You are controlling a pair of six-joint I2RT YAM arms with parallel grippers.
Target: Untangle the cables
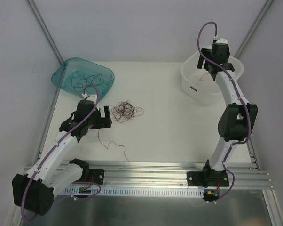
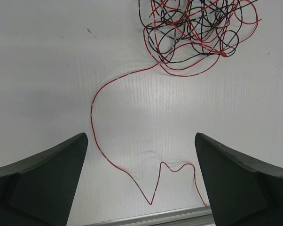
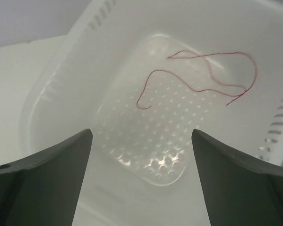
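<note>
A tangled ball of thin red and black cables lies on the white table; it shows at the top of the left wrist view. One long red strand trails from it toward the table's front edge. My left gripper is open and empty, just left of the ball, with the trailing strand between its fingers in its own view. My right gripper is open and empty above the white tub. A loose red strand lies on the tub's floor.
A teal bin at the back left holds several separated dark strands. An aluminium rail runs along the front edge. White walls close in the table at back and sides.
</note>
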